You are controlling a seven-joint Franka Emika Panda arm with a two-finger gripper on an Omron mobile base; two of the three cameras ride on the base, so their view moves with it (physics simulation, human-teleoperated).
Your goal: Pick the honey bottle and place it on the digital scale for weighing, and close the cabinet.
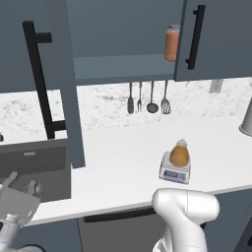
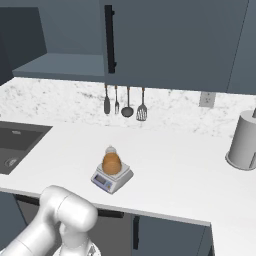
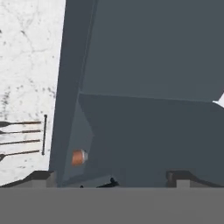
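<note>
- The honey bottle (image 1: 179, 154) lies on its side on the digital scale's (image 1: 174, 173) top plate
- The scale sits on the white counter (image 1: 123, 162), below and in front of the hanging utensils (image 1: 147, 98)
- Above the scale, the cabinet (image 1: 123, 34) has its left door (image 1: 54, 74) swung open, a reddish jar (image 1: 172, 43) on its shelf
- My claw (image 3: 109, 177) faces the cabinet's underside, fingertips (image 3: 41, 177) apart, released

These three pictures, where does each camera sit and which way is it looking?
Left base view: behind the arm's left, facing the counter and the open cabinet; white arm at lower right.
Right base view: behind its right, same counter; arm at lower left.
Hand view: on the hand, rolled sideways, looking into the cabinet; dark fingertips at the bottom.
Both base views share the honey bottle on the digital scale.
</note>
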